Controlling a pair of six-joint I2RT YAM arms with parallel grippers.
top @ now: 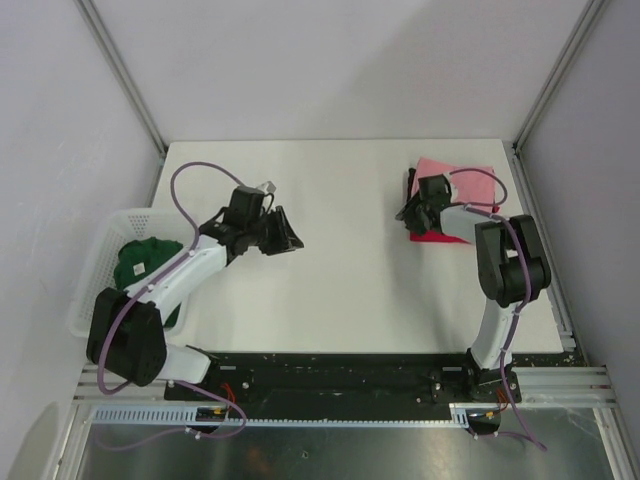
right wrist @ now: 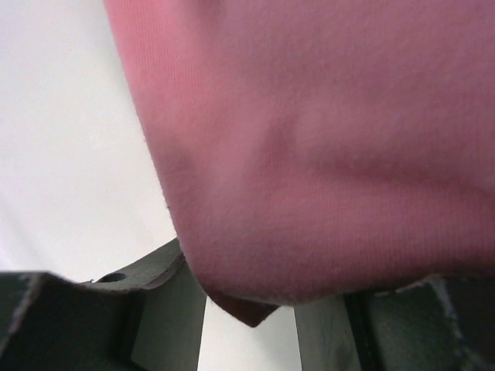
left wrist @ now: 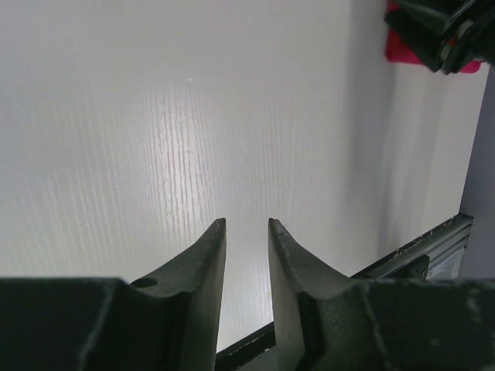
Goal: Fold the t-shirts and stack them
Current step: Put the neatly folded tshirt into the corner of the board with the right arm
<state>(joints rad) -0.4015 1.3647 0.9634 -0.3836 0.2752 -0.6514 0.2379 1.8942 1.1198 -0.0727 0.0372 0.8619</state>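
A folded light pink t-shirt [top: 468, 181] lies on top of a red t-shirt [top: 440, 238] at the back right of the table, with a black edge [top: 411, 184] showing at the stack's left. My right gripper [top: 411, 212] is at the stack's left side. In the right wrist view the pink cloth [right wrist: 325, 139] drapes over its fingers [right wrist: 166, 290]; the jaws stand apart, with white table between them. A dark green t-shirt [top: 140, 262] lies bunched in the basket. My left gripper [top: 290, 236] hovers over bare table, its jaws [left wrist: 246, 224] slightly apart and empty.
A white slatted basket [top: 98, 262] stands at the table's left edge beside the left arm. Grey walls and metal posts enclose the table. A black rail [top: 330, 375] runs along the near edge. The red shirt [left wrist: 402, 52] shows far off in the left wrist view.
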